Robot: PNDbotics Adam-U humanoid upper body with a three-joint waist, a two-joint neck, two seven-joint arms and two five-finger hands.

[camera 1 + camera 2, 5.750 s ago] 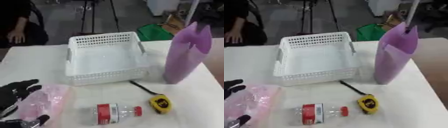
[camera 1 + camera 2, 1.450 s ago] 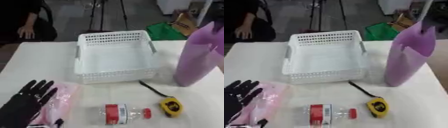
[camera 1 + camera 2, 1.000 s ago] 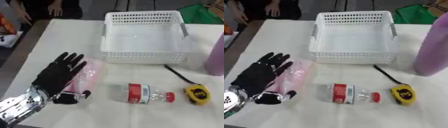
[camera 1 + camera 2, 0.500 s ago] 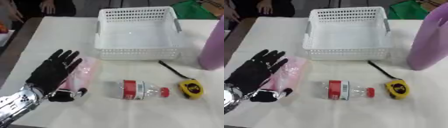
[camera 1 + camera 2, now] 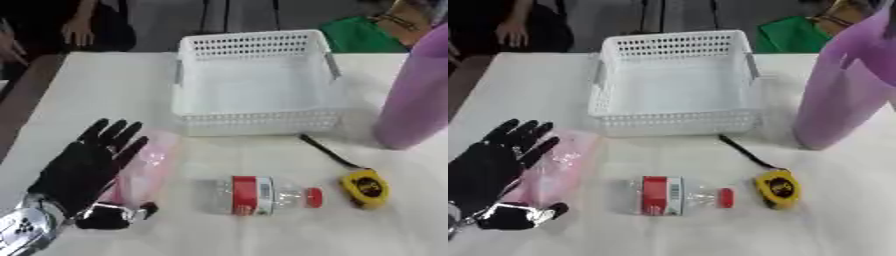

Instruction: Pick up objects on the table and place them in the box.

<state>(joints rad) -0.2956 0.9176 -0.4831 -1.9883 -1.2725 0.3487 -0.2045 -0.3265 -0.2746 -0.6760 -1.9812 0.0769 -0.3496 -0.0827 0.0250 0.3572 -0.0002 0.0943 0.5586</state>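
A white perforated basket stands at the back middle of the table, with nothing in it. A pink plastic bag lies at the left, and my left hand hovers flat over its left edge, fingers straight and spread, thumb out low. A clear bottle with a red label and red cap lies on its side in the middle. A yellow tape measure with a black strap sits to its right. A tall purple bag stands at the right. My right hand shows in neither view.
The white table has bare room at the left rear and along the front. People sit beyond the far left edge. A green object lies behind the basket on the right.
The camera has shifted, so the whole scene sits differently. My left hand stays flat above the pink bag, fingers spread as before.
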